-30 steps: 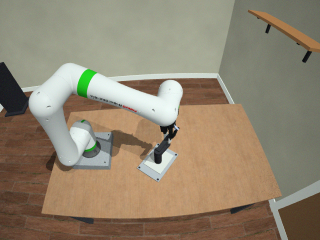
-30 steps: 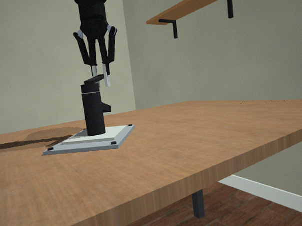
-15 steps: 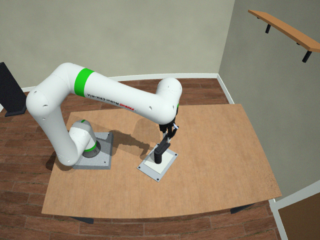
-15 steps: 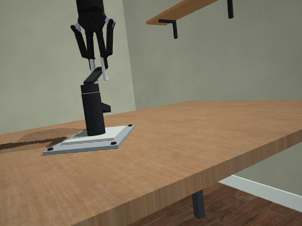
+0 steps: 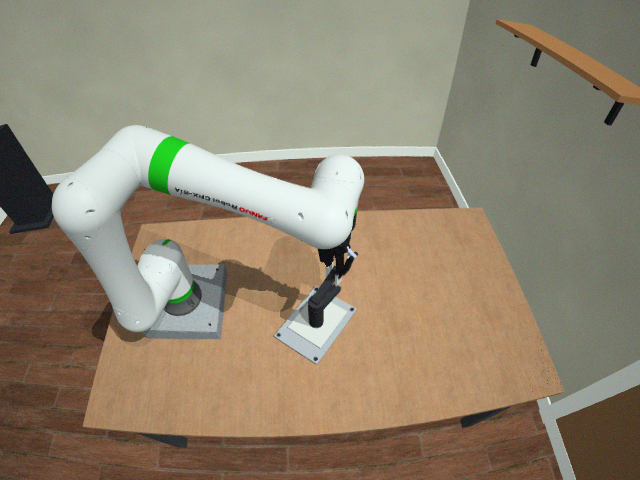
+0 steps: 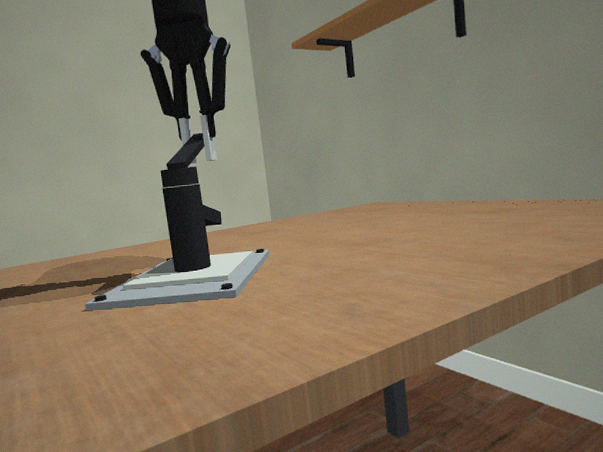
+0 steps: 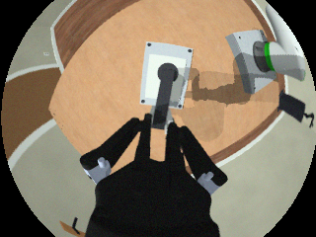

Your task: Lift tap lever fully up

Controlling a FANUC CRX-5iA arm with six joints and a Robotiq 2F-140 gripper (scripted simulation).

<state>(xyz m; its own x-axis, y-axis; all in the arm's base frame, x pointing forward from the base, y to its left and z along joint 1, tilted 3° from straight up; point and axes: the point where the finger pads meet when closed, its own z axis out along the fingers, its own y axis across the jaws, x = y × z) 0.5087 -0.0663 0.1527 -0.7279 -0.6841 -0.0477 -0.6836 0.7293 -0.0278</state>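
Note:
A black tap stands upright on a white and grey base plate on the wooden table; it also shows in the top view and in the wrist view. Its black lever is tilted upward, its free end raised above the tap's top. My gripper hangs straight down over the tap and is open around the lever's raised end. In the wrist view the lever runs between my two fingers. The short spout points right.
My arm's base is bolted to the table left of the tap. A wooden shelf hangs on the wall at the upper right. A dark stand stands on the floor at the far left.

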